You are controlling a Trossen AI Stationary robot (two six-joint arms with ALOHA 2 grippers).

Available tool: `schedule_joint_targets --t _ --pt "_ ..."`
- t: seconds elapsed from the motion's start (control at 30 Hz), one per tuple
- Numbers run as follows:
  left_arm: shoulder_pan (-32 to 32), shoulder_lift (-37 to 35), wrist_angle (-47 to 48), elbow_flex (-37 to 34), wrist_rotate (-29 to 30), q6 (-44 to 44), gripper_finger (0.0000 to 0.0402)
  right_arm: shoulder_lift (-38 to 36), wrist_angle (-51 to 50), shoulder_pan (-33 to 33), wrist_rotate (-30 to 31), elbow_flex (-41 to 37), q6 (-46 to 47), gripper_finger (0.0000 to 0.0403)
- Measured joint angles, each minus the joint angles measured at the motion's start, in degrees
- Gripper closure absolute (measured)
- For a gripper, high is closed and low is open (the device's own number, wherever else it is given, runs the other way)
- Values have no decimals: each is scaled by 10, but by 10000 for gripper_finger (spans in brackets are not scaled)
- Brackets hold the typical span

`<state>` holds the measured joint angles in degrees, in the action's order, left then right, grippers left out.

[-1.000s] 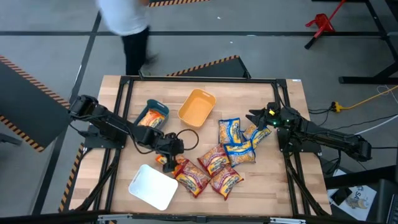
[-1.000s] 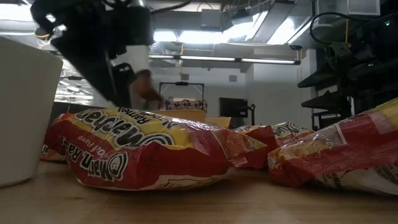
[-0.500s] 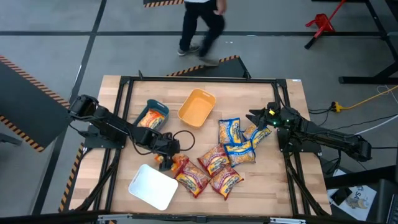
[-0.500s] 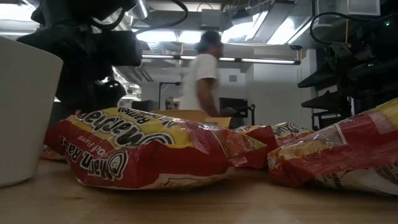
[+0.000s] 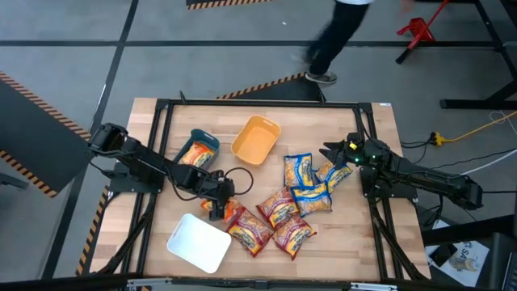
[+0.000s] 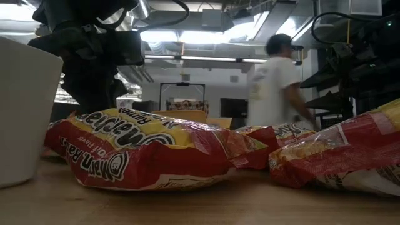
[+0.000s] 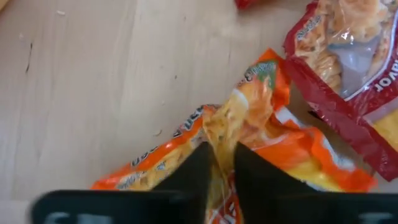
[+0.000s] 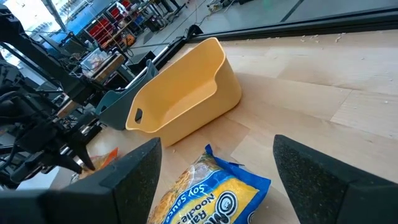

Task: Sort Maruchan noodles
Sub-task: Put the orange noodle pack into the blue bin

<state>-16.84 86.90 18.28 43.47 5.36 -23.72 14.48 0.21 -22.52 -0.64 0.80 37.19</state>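
Your left pincer [image 7: 221,163] is pinching an orange crinkly plastic noodle packet [image 7: 261,134] on the wooden table [image 5: 339,242].

Its two dark fingers [image 7: 193,168] are pressed on a fold of that packet, which lies just beside the white plastic tray [image 5: 199,242] and touches a red noodle packet [image 7: 348,68]. More red packets [image 5: 279,208] sit in a bunch in the middle of the table, with blue-and-yellow packets [image 5: 299,171] next to them. One orange packet lies in the teal plastic tray [image 5: 199,150]. The yellow-orange plastic tray [image 5: 255,139] stands near it. Your right pincer [image 5: 333,153] waits with its fingers spread wide over the blue-and-yellow packets. A person [image 6: 275,84] walks by behind the table.
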Motion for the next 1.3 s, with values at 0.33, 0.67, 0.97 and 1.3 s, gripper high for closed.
schedule_joint_targets --t 0.33,0.67,0.97,1.3 --pt "26 2 7 47 13 -39 401 0 0 0 0 0 0 109" --pt "46 2 35 162 48 -44 401 0 0 0 0 0 0 109" --pt "52 1 289 296 162 -179 401 0 0 0 0 0 -1 109" --pt "51 0 649 402 250 -440 401 0 0 0 0 0 -2 109"
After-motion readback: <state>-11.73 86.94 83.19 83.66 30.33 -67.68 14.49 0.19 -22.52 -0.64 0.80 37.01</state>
